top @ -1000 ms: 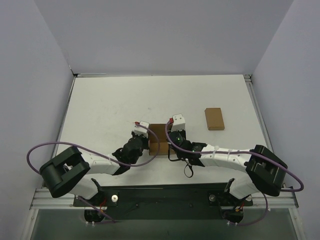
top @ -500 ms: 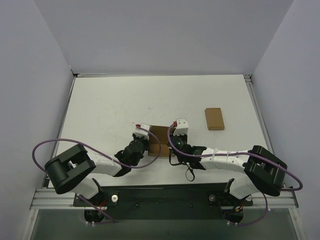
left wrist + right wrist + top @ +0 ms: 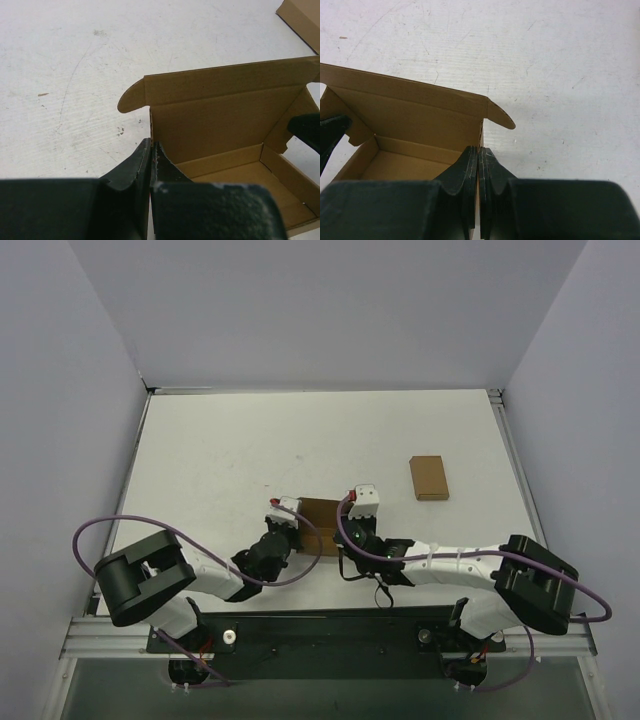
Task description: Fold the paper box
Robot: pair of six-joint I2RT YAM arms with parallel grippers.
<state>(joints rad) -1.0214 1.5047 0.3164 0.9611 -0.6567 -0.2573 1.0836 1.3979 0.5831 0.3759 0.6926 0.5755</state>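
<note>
A small brown kraft cardboard paper box (image 3: 320,512) sits on the white table (image 3: 220,450), close to the near edge and roughly midway between left and right, with both arms reaching in to it from either side. The box is partly formed: its floor lies flat, its side walls stand up, and its far panel rises above them with a crease line running along it. A rounded tab (image 3: 131,97) sticks out from the far panel's left end, and a matching rounded tab (image 3: 500,117) sticks out from its right end.

The left gripper (image 3: 151,147) is clenched on the box's left side wall, one black finger inside the box and the other outside, with the thin cardboard pinched between them at the wall's top edge. The right gripper (image 3: 479,152) grips the right side wall the same way, its two fingers pressed together on the cardboard. Each wrist view catches a dark finger of the opposite gripper at the far side of the box.

Another brown cardboard box, this one closed, lies on the table to the right and a little farther back, well apart from the box and both grippers.
</note>
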